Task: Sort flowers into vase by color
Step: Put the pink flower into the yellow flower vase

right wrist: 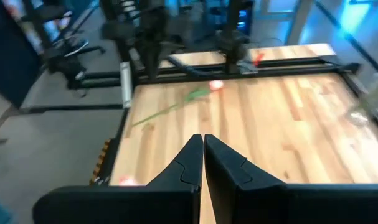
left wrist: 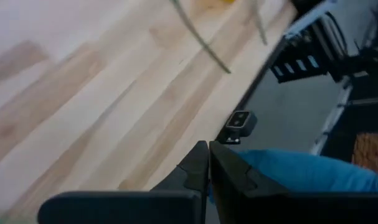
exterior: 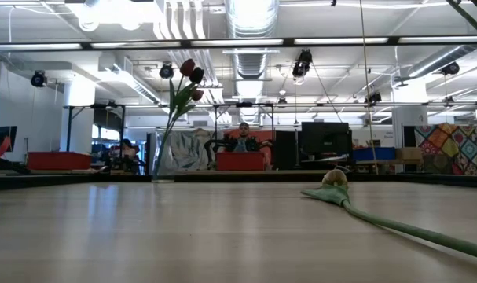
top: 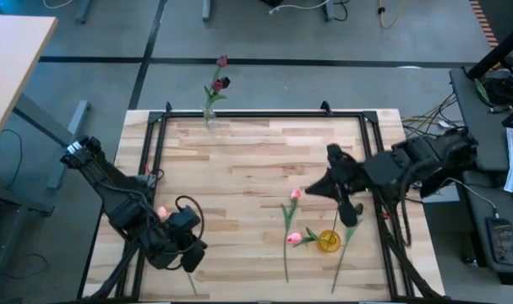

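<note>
A clear vase (top: 210,116) stands at the table's far edge and holds maroon tulips (top: 220,83); the low view shows the vase (exterior: 161,161) and the tulips (exterior: 189,72). A small yellow vase (top: 328,241) stands near the near edge. One pink tulip lies flat to its left, and another leans out of it. A third pink tulip (top: 161,211) lies by the left arm. My right gripper (top: 310,187) is shut above the table's middle right and points toward the left side (right wrist: 202,155). My left gripper (top: 189,257) is shut at the near left edge (left wrist: 208,165).
A green stem (top: 341,257) runs from the right arm toward the near edge. A black frame (top: 264,114) borders the table. The low view shows one tulip (exterior: 332,179) lying flat with its stem trailing right. Bare wood lies across the table's middle (top: 239,169).
</note>
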`<state>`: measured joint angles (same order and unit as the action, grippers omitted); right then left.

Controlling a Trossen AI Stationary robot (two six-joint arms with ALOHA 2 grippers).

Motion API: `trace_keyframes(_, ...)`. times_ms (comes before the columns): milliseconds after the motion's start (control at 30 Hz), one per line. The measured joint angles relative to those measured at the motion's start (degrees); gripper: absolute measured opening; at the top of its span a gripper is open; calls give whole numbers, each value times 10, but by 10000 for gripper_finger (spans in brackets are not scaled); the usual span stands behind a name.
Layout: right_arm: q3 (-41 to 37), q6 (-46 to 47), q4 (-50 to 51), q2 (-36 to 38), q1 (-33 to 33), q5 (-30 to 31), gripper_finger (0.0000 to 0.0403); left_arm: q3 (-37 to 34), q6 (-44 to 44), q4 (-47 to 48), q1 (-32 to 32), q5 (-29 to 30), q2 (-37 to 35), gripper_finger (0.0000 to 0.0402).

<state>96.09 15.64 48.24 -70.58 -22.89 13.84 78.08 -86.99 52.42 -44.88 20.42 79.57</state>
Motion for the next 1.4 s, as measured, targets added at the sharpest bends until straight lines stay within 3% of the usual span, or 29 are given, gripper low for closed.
trace_keyframes(200, 2, -17, 53, 1, 63, -29, 9, 0, -99, 58, -40, 31, 0, 0)
trace_keyframes(433, 2, -182, 50, -23, 197, -235, 9, -31, -130, 62, -48, 62, 0, 0)
trace_keyframes(633, -10, -301, 37, -34, 316, -345, 9, -83, -152, 46, -28, 74, 0, 0)
trace_keyframes(767, -67, -333, -1, -14, 391, -427, 9, -109, -155, 19, -16, 76, -1, 0)
trace_keyframes(1000, -239, -317, -125, 52, 456, -470, 9, -134, -155, -10, -2, 76, -10, 0)
trace_keyframes(1233, -372, -239, -269, 126, 458, -453, 9, -133, -137, -10, 26, 75, -10, 0)
trace_keyframes(1400, -421, -201, -296, 178, 459, -419, 9, -134, -98, -9, 60, 50, -14, 0)
